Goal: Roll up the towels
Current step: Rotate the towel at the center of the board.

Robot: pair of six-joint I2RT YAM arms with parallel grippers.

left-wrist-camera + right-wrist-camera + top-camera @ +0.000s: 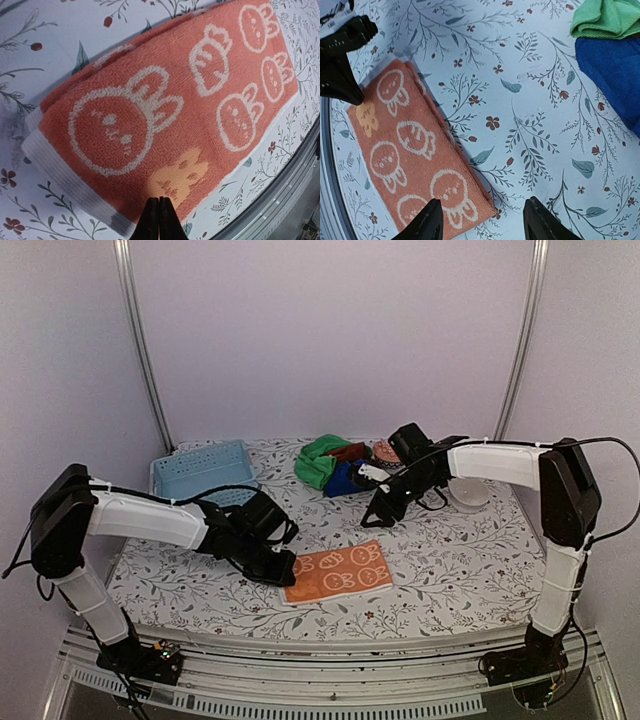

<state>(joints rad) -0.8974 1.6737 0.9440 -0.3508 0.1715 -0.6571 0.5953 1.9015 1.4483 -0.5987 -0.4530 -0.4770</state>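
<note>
The orange towel [337,573] with cream bunny and carrot figures lies folded flat near the table's front edge, also seen in the wrist views [165,110] [410,160]. My left gripper [283,567] sits at its left end, its jaws pressed together [159,200] over the cloth with nothing visible between them. At the back, a green towel [318,462], a deep blue towel [345,478] and a rust-brown towel [350,451] lie bunched in a pile. My right gripper [376,515] hangs between that pile and the orange towel, open [482,222], above the table just short of the towel's far right corner.
A light blue slotted basket [203,472] stands at the back left. A small white bowl [468,493] sits at the back right under the right arm. The table's metal front rail [280,200] runs close beside the orange towel.
</note>
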